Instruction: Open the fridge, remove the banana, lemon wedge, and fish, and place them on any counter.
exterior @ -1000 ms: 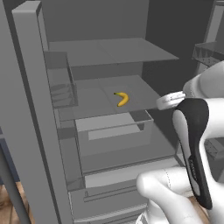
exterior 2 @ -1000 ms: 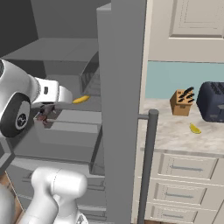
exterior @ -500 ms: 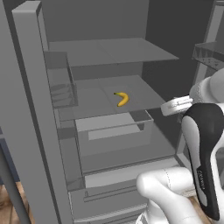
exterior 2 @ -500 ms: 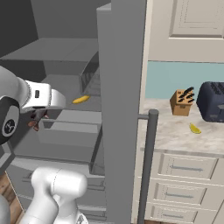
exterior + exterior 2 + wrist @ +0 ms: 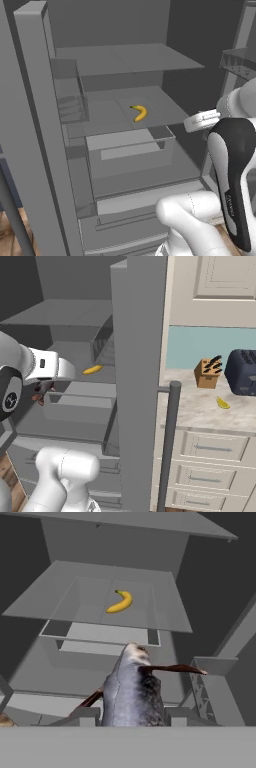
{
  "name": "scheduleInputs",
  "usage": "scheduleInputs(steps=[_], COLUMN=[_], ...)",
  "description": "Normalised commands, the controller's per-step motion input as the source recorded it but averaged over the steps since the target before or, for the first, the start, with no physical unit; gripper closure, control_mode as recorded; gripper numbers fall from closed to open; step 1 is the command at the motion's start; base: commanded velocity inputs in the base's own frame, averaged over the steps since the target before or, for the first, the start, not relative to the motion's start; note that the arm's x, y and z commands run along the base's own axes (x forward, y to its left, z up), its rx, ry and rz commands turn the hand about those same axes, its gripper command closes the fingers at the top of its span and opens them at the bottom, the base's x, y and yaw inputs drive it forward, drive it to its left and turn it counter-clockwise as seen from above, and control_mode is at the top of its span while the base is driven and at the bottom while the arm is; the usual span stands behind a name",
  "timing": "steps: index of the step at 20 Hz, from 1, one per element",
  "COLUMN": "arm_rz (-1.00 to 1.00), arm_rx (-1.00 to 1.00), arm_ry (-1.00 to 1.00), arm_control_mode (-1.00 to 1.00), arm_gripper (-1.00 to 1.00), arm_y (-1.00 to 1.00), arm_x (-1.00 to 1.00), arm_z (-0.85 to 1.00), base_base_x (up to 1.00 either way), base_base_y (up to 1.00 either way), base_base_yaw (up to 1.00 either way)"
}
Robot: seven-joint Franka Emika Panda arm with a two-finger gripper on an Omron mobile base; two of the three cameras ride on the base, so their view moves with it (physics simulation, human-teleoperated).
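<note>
Fingers [image 5: 85, 714] of the gripper [image 5: 131, 716] are clenched on the fish [image 5: 131, 694], one on each side of it. In the hand view the fish stands between them at 6 o'clock, grey, with its thin dark fins sticking out to 3 and 8 o'clock.

From the right base view the fish [image 5: 42, 390] is just a small dark bit hanging under the white wrist, at about 9 o'clock in the picture, in front of the open fridge [image 5: 137, 356].

The left base view shows the fridge [image 5: 45, 130] with its door swung out and its grey shelves. The banana [image 5: 139, 113] lies on the middle shelf, close to the middle of the picture. In the hand view the banana [image 5: 120, 602] is at 12 o'clock from the fingers, well apart from them, farther back on that shelf. The right base view shows the banana [image 5: 92, 370] just past the wrist, toward 3 o'clock.

The right base view also shows the counter [image 5: 195, 408] beside the fridge door. The lemon wedge [image 5: 223, 403] lies on it, in front of a knife block [image 5: 208, 372] and a dark toaster [image 5: 243, 372].
</note>
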Motion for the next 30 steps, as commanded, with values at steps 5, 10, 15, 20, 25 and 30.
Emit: scheduleInputs(steps=[5,10,15,20,25,30], arm_rz=[0.0,0.0,0.0,0.0,0.0,0.0], arm_rx=[0.0,0.0,0.0,0.0,0.0,0.0], arm_ry=[0.0,0.0,0.0,0.0,0.0,0.0], arm_control_mode=[1.0,1.0,1.0,1.0,1.0,1.0], arm_gripper=[1.0,1.0,1.0,1.0,1.0,1.0], arm_y=[0.0,0.0,0.0,0.0,0.0,0.0], arm_x=[0.0,0.0,0.0,0.0,0.0,0.0], arm_z=[0.0,0.0,0.0,0.0,0.0,0.0], base_base_x=[-0.04,-0.54,-0.97,-0.7,-0.47,-0.24], base_base_y=[0.0,0.0,0.0,0.0,-0.33,-0.67], base_base_yaw=[0.0,0.0,0.0,0.0,0.02,0.05])
